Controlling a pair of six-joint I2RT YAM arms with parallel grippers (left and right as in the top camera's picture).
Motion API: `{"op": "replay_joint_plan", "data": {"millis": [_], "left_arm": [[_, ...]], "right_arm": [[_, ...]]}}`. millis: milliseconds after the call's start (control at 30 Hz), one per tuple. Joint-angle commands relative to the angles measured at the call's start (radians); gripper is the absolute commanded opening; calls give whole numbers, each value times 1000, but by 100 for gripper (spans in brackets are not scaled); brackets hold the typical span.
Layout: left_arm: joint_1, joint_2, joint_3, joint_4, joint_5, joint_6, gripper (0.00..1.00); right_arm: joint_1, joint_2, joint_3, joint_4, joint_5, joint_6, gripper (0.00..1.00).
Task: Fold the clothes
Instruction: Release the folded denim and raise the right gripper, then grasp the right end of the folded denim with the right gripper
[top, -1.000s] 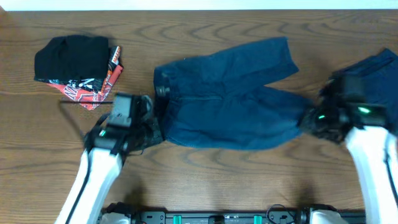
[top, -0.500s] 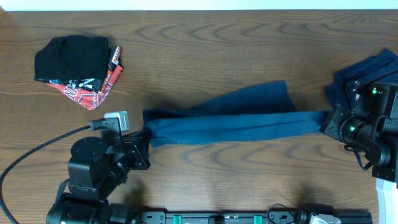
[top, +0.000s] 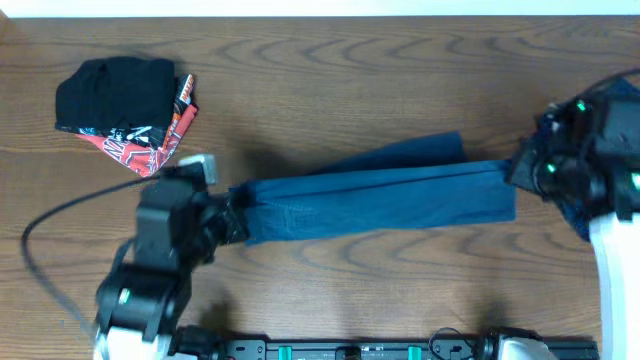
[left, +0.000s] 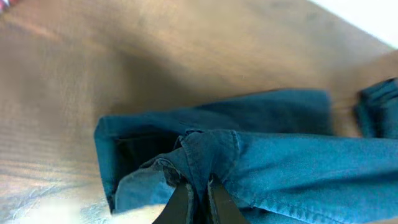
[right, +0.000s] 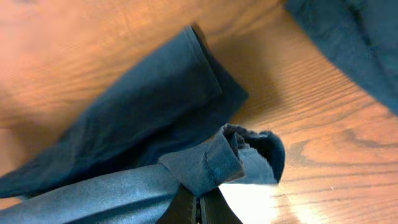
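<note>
**Shifted up-table: the right end of the stretch**

Since half a second ago the right gripper (top: 518, 172) has moved up-table, so the blue trousers (top: 370, 195) now run slightly aslant across the table (top: 350, 70), with one leg fanned out behind. It is clenched on a leg hem. The left gripper (left: 196, 186) is clenched on the bunched waistband end. A second blue garment (right: 348, 37) lies at the far right. A black-and-red pile (top: 125, 110) sits upper left, well apart.
</note>
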Motion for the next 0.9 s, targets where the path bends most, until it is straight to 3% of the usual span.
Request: {"op": "replay_joint_plan", "data": {"millis": [0,333,667,700,767,800,867], "left_arm": [[12,134,13,10,-133,-2,6],[12,495,13,177,-208,-14,6],[12,608,13,335,-315,-74,6],[12,615,13,338,-315,-74,6],[12,628,13,340,-315,-74,7],[12,631,13,339,-315,-74,16],[13,632,13,342,-315,-73,38]], "right_arm": [[-7,109,11,47,65,-40,1],[72,451,11,292,-23,-89,1],[123,596,11,559,-33,-89,4],[128,599,11,587,-33,-89,9],[139,599,11,631,-33,-89,32],[143,599,11,645,-33,-89,42],[145,588,14,652,-31,-92,48]]}}
